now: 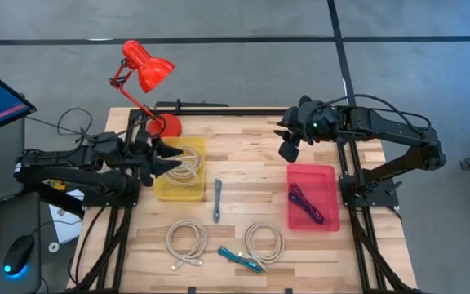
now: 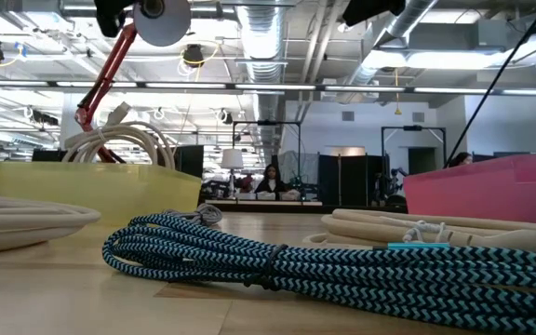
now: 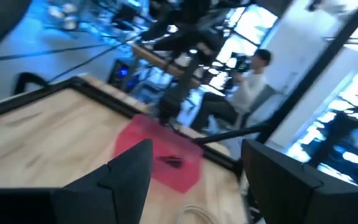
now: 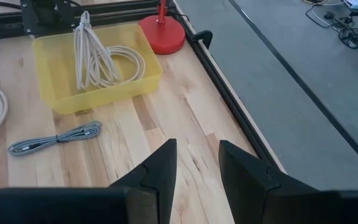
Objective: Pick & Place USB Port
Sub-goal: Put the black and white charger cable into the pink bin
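A yellow bin (image 1: 182, 184) on the table's left holds a coiled white cable (image 1: 188, 159), which the right wrist view also shows (image 4: 95, 59). A pink bin (image 1: 312, 214) on the right holds a purple cable (image 1: 306, 204). A grey braided cable (image 1: 218, 200), two white coils (image 1: 188, 242) (image 1: 264, 241) and a teal braided cable (image 1: 241, 259) lie on the table; the teal cable fills the front of the low view (image 2: 296, 270). My left gripper (image 1: 170, 159) hovers open over the yellow bin's left side. My right gripper (image 1: 287, 145) hangs open above the table's far side.
A red desk lamp (image 1: 147, 69) stands with its base (image 1: 168, 125) at the far edge, just behind the yellow bin. The grey braided cable lies between the two bins (image 1: 251, 155). People sit in the room beyond the table (image 3: 253, 78).
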Robot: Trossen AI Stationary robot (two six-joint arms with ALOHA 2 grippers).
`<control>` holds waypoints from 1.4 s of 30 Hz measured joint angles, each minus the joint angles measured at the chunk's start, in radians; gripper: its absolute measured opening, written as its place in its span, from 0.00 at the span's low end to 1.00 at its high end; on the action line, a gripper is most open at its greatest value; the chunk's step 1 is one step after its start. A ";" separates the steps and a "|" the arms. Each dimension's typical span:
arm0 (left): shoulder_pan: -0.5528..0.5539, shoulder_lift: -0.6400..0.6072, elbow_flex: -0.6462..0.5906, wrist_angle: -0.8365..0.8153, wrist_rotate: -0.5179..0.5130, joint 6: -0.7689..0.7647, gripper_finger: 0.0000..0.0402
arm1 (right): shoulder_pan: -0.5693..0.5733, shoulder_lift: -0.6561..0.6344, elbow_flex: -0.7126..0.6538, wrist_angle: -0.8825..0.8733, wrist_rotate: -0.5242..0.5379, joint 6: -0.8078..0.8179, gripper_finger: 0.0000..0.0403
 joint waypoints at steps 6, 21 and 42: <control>0.000 0.001 0.000 0.013 0.047 0.000 0.61 | 0.000 0.000 0.000 0.019 0.000 0.000 0.28; -0.014 0.016 0.000 0.056 0.024 -0.046 0.56 | 0.008 0.000 0.000 0.092 -0.075 0.075 0.28; -0.289 0.255 0.187 0.044 -0.175 0.024 0.16 | 0.159 0.000 0.000 0.090 -0.054 0.270 0.28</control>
